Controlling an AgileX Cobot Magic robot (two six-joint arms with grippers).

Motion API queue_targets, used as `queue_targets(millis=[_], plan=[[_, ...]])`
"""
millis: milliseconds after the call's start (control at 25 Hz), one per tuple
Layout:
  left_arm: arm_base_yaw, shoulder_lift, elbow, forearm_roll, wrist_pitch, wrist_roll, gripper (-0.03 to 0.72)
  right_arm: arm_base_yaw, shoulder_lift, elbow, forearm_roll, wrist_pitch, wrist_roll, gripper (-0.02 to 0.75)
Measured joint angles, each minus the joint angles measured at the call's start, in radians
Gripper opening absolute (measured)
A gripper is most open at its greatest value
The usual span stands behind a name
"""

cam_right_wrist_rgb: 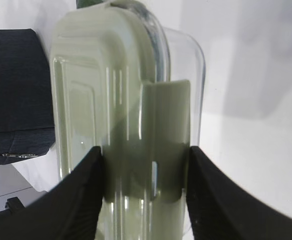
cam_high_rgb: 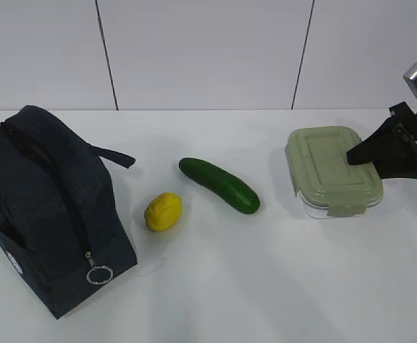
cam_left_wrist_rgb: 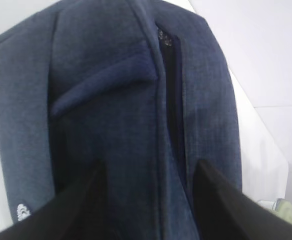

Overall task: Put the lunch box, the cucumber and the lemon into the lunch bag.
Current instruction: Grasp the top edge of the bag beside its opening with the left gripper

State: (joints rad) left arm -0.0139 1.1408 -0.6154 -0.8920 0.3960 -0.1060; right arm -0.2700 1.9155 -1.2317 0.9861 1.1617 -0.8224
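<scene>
The right hand [cam_high_rgb: 365, 153] is holding the right end of the lunch box [cam_high_rgb: 332, 168] near the counter's [cam_high_rgb: 265, 286] right edge, while the lunch bag [cam_high_rgb: 47, 211] is sitting far toward the left edge.

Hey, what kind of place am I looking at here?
Probably a lab or test bench, not a kitchen: a bare white table, plain white panelled wall, and a lunch bag, lemon, cucumber and lunch box laid out in a row.
</scene>
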Motion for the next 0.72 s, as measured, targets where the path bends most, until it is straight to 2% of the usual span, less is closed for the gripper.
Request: queue_targets(millis=[200, 720], plan=[[-0.026, 0.053, -0.013, -0.033, -0.009, 0.037, 0.403, 0.000, 0.000, 0.000, 0.000, 0.000, 0.000, 0.364], [-0.112, 0.110, -0.022, -0.073, -0.064, 0.041, 0.403, 0.000, 0.000, 0.000, -0.003, 0.000, 0.000, 0.364]])
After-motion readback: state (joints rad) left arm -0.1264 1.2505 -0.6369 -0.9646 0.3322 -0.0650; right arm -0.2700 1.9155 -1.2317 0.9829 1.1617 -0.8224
